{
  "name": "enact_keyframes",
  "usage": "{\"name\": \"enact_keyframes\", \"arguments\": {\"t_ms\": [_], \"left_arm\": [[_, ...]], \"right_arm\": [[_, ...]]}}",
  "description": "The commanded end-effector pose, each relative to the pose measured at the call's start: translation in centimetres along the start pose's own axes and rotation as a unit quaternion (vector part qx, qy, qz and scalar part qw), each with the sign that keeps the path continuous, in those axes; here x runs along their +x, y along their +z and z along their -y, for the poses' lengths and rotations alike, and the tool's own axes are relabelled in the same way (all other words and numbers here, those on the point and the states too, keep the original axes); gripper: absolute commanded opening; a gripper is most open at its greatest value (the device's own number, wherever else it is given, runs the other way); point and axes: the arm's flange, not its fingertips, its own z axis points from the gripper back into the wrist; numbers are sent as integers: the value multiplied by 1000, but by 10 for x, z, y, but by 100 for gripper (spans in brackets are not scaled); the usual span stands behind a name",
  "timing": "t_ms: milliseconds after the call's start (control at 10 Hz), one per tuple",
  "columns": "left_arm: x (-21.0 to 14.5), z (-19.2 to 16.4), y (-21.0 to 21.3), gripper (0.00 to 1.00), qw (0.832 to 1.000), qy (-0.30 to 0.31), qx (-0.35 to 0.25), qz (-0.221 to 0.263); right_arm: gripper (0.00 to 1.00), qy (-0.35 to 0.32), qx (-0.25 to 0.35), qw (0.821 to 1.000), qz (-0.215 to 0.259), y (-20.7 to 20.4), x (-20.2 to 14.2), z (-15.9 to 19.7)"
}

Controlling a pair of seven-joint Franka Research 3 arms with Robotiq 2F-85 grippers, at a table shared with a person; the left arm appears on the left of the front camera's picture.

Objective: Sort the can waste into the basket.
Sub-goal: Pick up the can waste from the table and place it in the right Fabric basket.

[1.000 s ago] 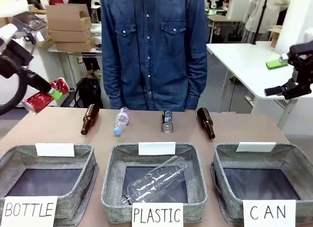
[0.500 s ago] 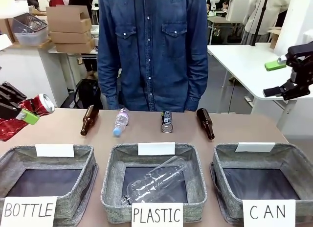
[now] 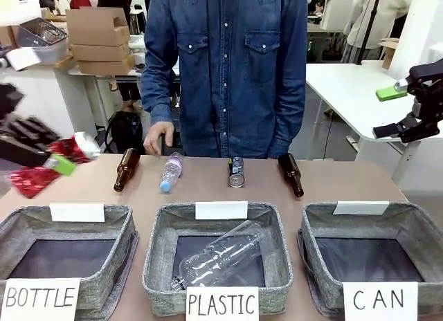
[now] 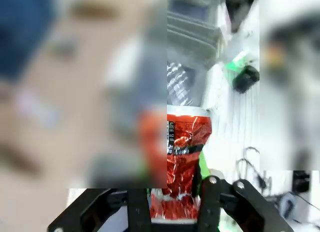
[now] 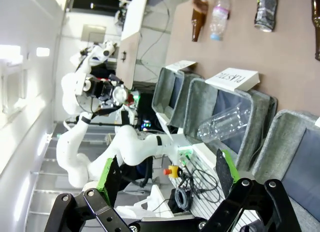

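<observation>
- Red can (image 3: 31, 180), dented, is hanging pinched between the pads of my left gripper (image 3: 61, 163), above the table's (image 3: 208, 189) left edge.
- Dark can (image 3: 237, 172) is lying on the table between a small clear bottle (image 3: 171, 171) and a brown bottle (image 3: 291, 173).
- I am seeing the CAN basket (image 3: 422, 227) sitting front right.
- My right gripper (image 3: 393, 112) is hovering high at the right, fingers spread apart.

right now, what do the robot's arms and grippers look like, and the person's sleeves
The left gripper and right gripper are black angular linkages with bright green pads on the jaws. The left arm is white, with rounded segments. The person's sleeves are long, blue denim.
</observation>
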Motion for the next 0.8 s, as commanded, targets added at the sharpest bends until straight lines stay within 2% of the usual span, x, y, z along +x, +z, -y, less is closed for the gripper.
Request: {"name": "enact_keyframes", "arguments": {"t_ms": [0, 100, 200, 300, 500, 600, 700], "left_arm": [[107, 12, -100, 38, 985, -121, -126, 13], [159, 32, -145, 38, 966, -178, -188, -15], [203, 50, -184, 38, 967, -140, -209, -29], [242, 67, -225, 38, 975, -113, -190, -30], [306, 79, -299, 38, 977, -139, -148, -58], [341, 74, -340, 38, 970, -163, -163, -74], [369, 70, -381, 38, 971, -147, -168, -79]], "right_arm": [[100, 2, -16, 1000, 10, 28, -3, 1], [100, -8, -37, 998, 40, 52, -11, 5], [100, -22, -59, 996, 70, 77, -21, 12], [100, -36, -73, 992, 94, 105, -34, 20], [100, -49, -124, 984, 121, 148, -69, 31], [100, -46, -140, 980, 136, 161, -89, 36], [100, -47, -142, 978, 148, 171, -106, 42]]}}
